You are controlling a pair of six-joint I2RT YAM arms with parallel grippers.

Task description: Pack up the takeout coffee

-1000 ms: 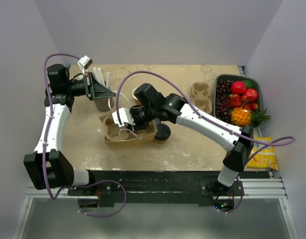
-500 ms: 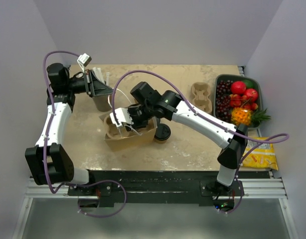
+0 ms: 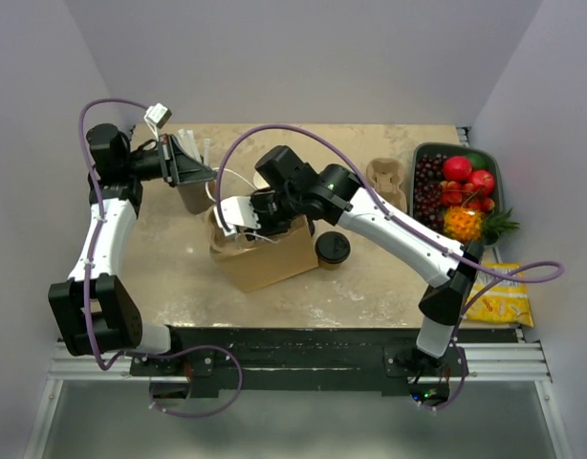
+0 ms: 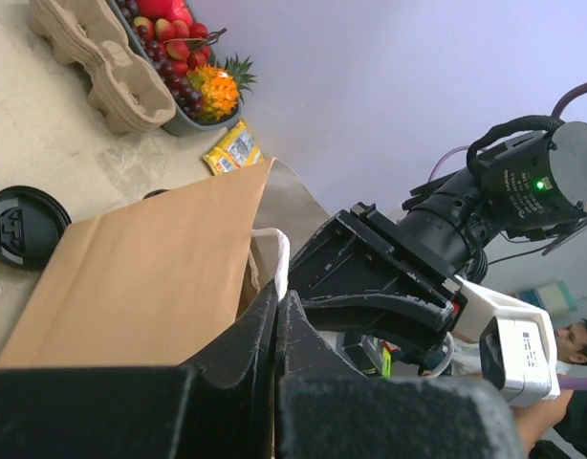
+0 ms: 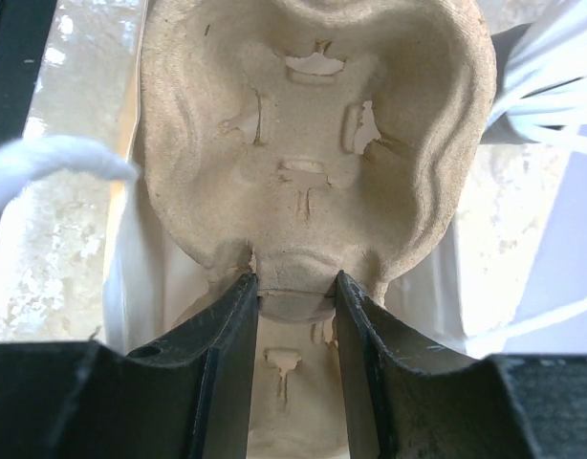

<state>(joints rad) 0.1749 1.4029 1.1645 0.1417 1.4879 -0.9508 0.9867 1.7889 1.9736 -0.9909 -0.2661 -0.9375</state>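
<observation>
Top external view puts the takeout coffee point(image 3: 333, 249) upright on the table point(image 3: 389, 287), lid on, off to the outer side of the right gripper point(image 3: 234, 222) and just beside the brown paper bag point(image 3: 274, 263) — outside it, not yet packed. The right gripper is clamped on the middle ridge of a moulded pulp cup carrier point(image 5: 313, 143), which hangs directly ahead of its fingers in the bag's mouth. The left gripper point(image 4: 277, 316) is clenched, with the bag's white cord handle point(image 4: 280, 253) running up out of its fingertips, so it appears to be holding that side of the mouth. The step in hand looks like seating the carrier in the bag so the coffee can follow. To do it well, the carrier should go down level and square to the bag walls, the left arm should hold the handle taut so the mouth does not fold in, and the right fingers should let go only once the carrier rests flat on the bottom — a tilted carrier would tip the cup later. The bottom of the bag is hidden beneath the carrier, so I cannot tell how far it has to go. The cord's contact with the left fingers is covered by the fingers themselves. White strands at the edge of the right wrist view are cut off and hard to identify.
</observation>
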